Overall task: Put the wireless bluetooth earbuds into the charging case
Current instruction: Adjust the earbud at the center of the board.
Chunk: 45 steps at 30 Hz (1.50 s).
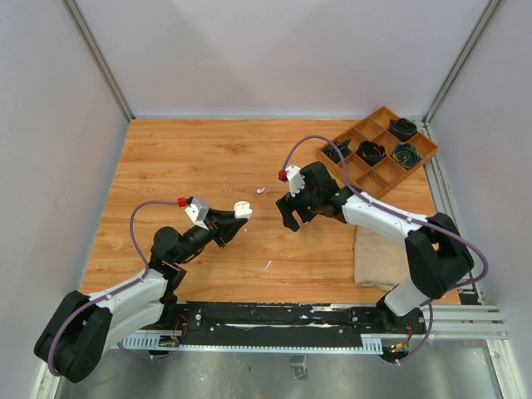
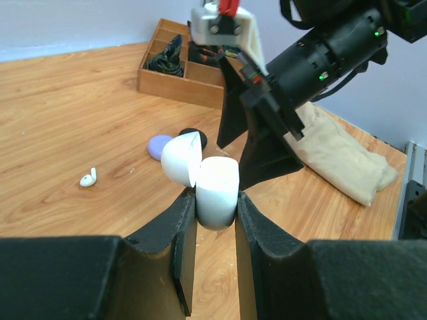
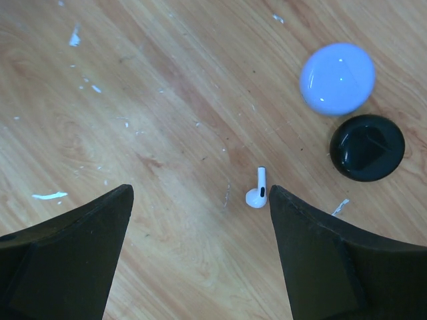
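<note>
The wood-grain table (image 1: pixel 166 166), flecked with white scraps, carries one small white earbud (image 3: pixel 257 190) lying on its side, stem and rounded head both showing, near a black disc (image 3: pixel 367 148) and a lavender disc (image 3: pixel 337 79). My right gripper (image 3: pixel 200 193) hangs spread wide over it, the bud off-centre toward one finger, so I judge pickup is the step in hand: centre, descend, close gently. My left gripper (image 2: pixel 215 203) pinches the glossy white charging case (image 2: pixel 217 190), lid flipped open, held above the table ready for the bud
</note>
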Motion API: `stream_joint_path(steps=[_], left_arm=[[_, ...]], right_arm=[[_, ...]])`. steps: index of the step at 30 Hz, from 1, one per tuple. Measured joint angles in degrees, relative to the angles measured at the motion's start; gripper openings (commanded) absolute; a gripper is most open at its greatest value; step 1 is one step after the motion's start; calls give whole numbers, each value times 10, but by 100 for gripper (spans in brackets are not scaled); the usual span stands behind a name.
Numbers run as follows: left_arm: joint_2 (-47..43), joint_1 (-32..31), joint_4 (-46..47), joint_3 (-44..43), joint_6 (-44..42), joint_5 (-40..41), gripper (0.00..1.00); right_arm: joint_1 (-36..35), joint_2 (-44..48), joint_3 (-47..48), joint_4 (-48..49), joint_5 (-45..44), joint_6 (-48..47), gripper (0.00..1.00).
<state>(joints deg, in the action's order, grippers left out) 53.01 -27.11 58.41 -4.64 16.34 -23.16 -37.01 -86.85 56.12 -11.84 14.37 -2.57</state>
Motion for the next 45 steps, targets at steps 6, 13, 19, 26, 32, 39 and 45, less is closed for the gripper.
stream_joint_path(steps=[6,13,19,26,32,39,45], left_arm=[[-2,0,-15,0,-11,3,0],[0,0,-25,0,-22,7,0],[4,0,-34,0,-26,6,0],[7,0,-38,0,-26,3,0],[7,0,-42,0,-26,0,0],[9,0,-42,0,-26,-1,0],[9,0,-42,-1,-26,-5,0]], right_arm=[[7,-82,38,-23,-20,6,83],[16,-157,87,-46,-28,6,82],[16,-171,101,-66,-25,6,81],[16,-183,111,-92,-8,6,79],[16,-183,114,-106,12,1,78],[13,-183,118,-129,25,-6,77],[6,-182,121,-153,26,-15,77]])
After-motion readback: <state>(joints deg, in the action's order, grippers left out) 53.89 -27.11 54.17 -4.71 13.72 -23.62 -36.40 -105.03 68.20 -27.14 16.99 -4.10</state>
